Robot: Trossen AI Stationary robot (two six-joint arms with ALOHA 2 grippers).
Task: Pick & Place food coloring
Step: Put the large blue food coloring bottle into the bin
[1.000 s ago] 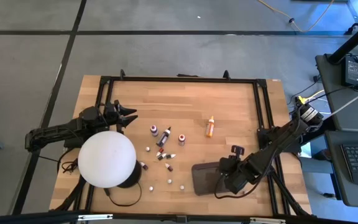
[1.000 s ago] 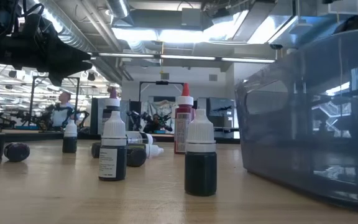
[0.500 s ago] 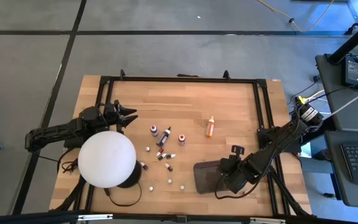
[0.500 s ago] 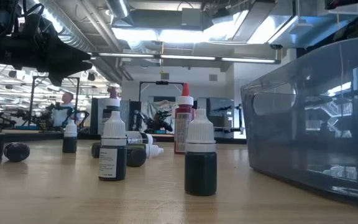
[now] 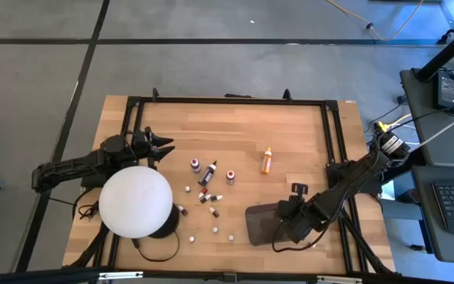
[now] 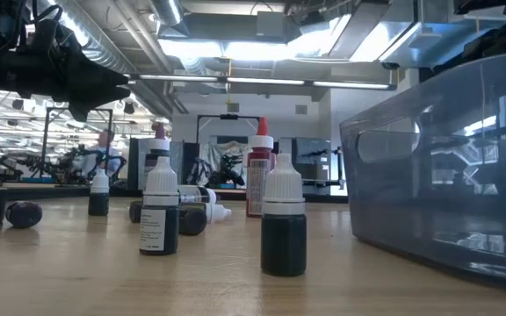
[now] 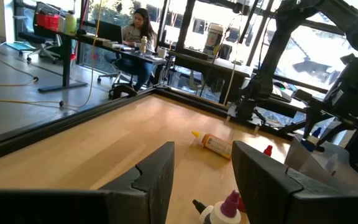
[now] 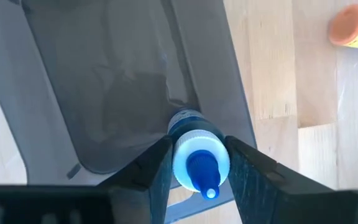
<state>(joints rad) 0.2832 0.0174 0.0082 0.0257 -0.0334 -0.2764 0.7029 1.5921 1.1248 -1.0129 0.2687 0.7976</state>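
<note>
One bottle: blue-capped food coloring (image 8: 197, 158), pinched in my right jaws (image 8: 196, 163) over the grey tray (image 8: 123, 93)
Rest of set: scattered mid-worktop (image 5: 290, 134)
Left jaws (image 7: 202, 171): spread, parked beside the white dome (image 5: 135, 201)
Risk: I'm close to the tray's wall, so dropping now might bounce it out

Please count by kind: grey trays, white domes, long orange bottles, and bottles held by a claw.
grey tray: 1
white dome: 1
long orange bottle: 1
blue-capped bottle in the right claw: 1
Total: 4
</note>
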